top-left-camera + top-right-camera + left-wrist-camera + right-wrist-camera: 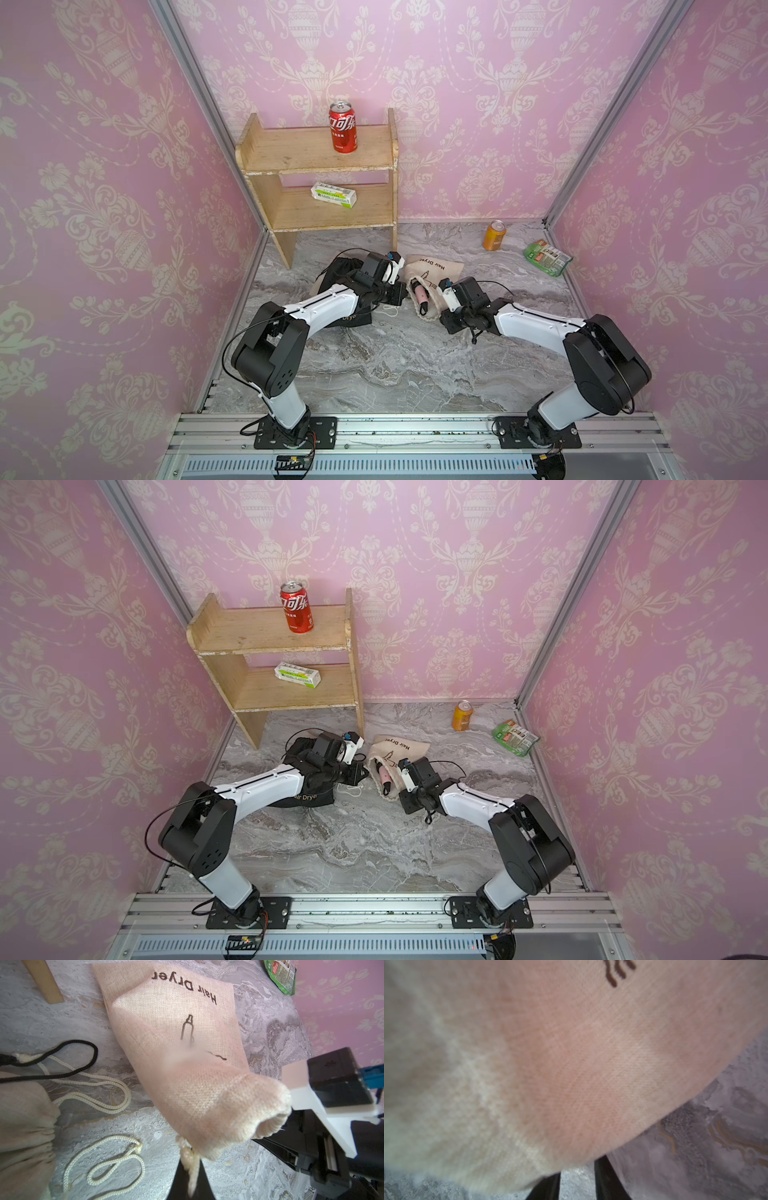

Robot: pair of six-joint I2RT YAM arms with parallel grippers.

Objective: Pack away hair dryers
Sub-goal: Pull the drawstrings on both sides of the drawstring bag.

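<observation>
One pink hair dryer (419,294) lies in the mouth of a beige pouch (440,268) at mid-frame in both top views, beside one black pouch (340,270), with two cans behind: red (343,127) and orange (494,235). The left gripper (190,1176) is pinched tight on the beige pouch's cord, while the right gripper (577,1178) shows its jaws apart under the cloth, its grip unclear. The table (395,365) is grey marble, the walls (83,208) pink and patterned.

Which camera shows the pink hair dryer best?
Both top views: the pink hair dryer lies in the open mouth of the beige pouch. Both wrist views show pouch fabric, no dryer.
</observation>
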